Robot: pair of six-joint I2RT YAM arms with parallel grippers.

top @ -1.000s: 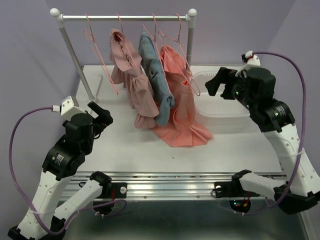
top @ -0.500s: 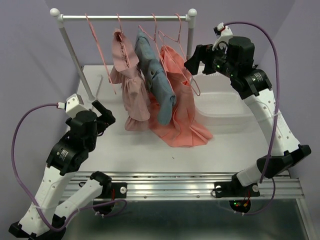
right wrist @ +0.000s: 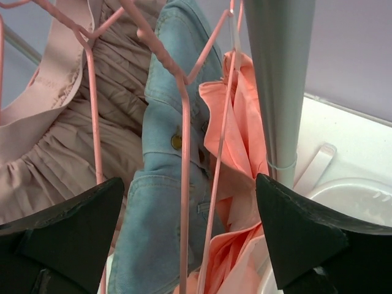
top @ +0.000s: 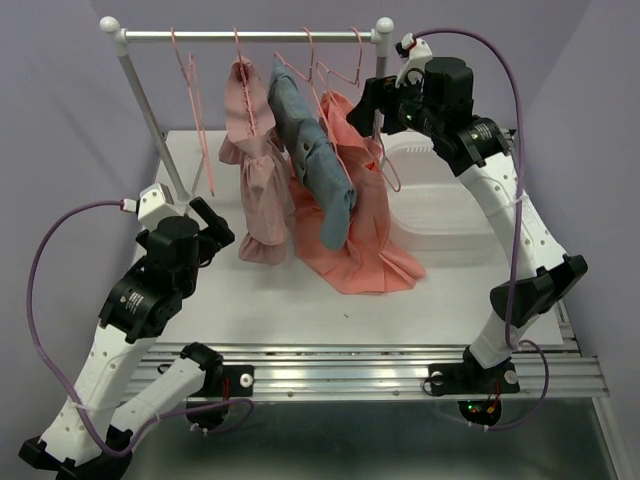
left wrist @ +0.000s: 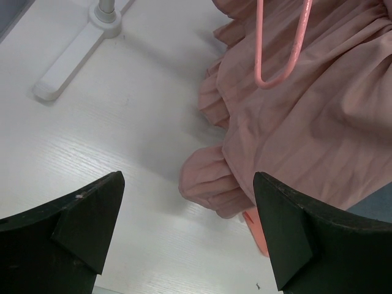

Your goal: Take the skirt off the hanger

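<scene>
Left gripper (top: 212, 228): jaws fully apart, nothing held, high over the table (top: 250, 300) near the ruffled pink garment (top: 262, 200). The skirt (top: 360, 220) hangs rightmost on its hanger (right wrist: 218, 131), hem pooled on the table, against the denim garment (top: 315, 165). Right gripper (top: 372, 108): jaws wide, nothing held, beside the rail's right post (top: 381, 70).

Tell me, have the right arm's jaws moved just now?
Yes: the right jaws went leftward and up, from over the tub to the rack's right post.
</scene>
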